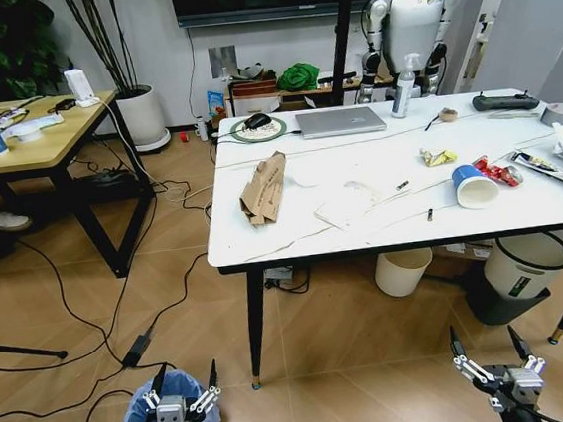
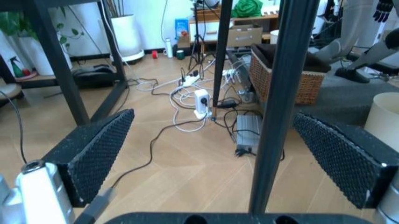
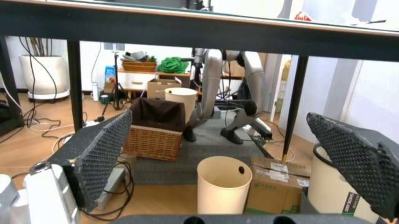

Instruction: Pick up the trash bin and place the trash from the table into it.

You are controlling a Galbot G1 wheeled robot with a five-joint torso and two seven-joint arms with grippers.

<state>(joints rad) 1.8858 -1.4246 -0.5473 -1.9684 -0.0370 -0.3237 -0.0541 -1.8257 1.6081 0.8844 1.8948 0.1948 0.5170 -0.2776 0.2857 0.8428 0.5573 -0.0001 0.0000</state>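
Wood floor before the table point(image 1: 264, 241): trash bin point(image 1: 141, 412) directly under spread-jawed left gripper point(image 1: 185, 404); right gripper point(image 1: 493, 358), equally spread, well apart.

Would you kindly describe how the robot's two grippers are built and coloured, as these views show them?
Each tool has two black fingers. On the left gripper and the right gripper they taper to points from a silver-grey metal body. Close up, the left gripper's pads are broad black wedges with a fine dotted texture, beside a white cylindrical part; the right gripper's pads look the same.
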